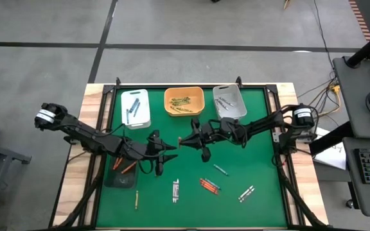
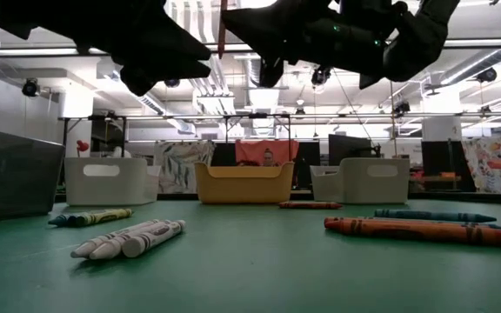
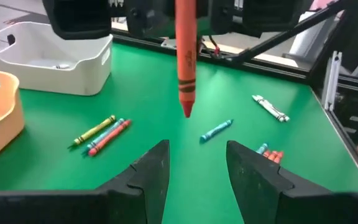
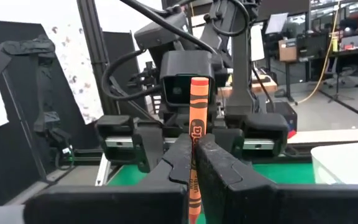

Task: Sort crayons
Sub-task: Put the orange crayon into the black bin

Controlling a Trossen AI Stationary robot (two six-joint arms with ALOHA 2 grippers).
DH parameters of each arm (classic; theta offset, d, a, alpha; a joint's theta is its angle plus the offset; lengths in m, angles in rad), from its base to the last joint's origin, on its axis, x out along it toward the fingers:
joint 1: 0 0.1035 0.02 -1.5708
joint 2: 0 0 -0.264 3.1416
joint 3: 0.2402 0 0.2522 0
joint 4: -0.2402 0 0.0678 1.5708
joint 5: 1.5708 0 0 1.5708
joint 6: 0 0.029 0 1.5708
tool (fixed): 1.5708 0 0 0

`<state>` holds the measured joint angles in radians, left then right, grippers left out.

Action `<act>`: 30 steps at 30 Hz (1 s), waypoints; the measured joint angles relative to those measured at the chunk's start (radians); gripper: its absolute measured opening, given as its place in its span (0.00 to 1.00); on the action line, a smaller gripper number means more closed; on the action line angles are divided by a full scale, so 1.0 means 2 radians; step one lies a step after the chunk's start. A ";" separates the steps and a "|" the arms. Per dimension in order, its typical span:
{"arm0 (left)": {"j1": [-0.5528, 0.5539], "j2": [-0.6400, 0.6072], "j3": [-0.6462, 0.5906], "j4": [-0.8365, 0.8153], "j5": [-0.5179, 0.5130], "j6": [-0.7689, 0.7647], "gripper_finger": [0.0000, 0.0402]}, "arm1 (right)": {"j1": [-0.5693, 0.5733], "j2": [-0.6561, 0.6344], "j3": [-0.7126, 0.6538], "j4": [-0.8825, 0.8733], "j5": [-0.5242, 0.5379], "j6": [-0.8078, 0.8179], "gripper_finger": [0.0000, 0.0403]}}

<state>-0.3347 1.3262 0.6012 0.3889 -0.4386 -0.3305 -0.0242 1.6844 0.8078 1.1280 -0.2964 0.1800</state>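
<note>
My right gripper [image 4: 194, 163] is shut on a red-orange crayon [image 3: 186, 59] that stands upright in the air over the middle of the table, also seen as a thin stick in the low view [image 2: 222, 26]. My left gripper [image 3: 197, 167] is open and faces that crayon from the table's left [image 1: 171, 154], its fingers apart from it. More crayons lie flat on the green mat: a white group [image 1: 176, 190], a red and blue group [image 1: 209, 186], a single blue one [image 1: 220, 169] and a yellow one [image 1: 136, 200]. My right gripper pinches the crayon about mid-length [image 4: 197, 130] between its two fingers. The fingers come roughly level from the table's right and lie across the crayon. The crayon stands upright, pointed tip [image 3: 187, 112] down, lifted clear of the mat.
At the far edge stand a white tray [image 1: 135, 108], an orange tray [image 1: 184, 101] and a grey tray [image 1: 229, 101], each with crayons inside. A dark tray [image 1: 122, 173] with red crayons sits at the left, under my left arm. A black frame rims the mat.
</note>
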 joint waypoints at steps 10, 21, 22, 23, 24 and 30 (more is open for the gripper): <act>0.000 -0.001 0.006 0.015 -0.035 0.024 0.35 | 0.004 0.000 0.001 -0.016 -0.001 -0.042 0.02; 0.009 -0.001 0.012 0.047 -0.038 0.060 0.35 | 0.008 0.000 0.009 -0.027 0.001 -0.072 0.02; 0.010 0.001 0.012 0.052 -0.038 0.060 0.35 | 0.009 0.000 0.010 -0.027 0.001 -0.074 0.02; 0.012 0.004 0.012 0.059 -0.038 0.061 0.35 | 0.009 0.000 0.011 -0.026 0.001 -0.076 0.02; 0.012 0.007 0.012 0.065 -0.038 0.065 0.35 | 0.009 0.000 0.012 -0.027 0.001 -0.077 0.02; 0.013 0.024 0.012 0.110 -0.039 0.107 0.32 | 0.009 0.000 0.012 -0.027 0.004 -0.082 0.02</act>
<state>-0.3096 1.3746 0.6258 0.6090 -0.5161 -0.1160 -0.0067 1.6844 0.8314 1.0744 -0.2878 0.0169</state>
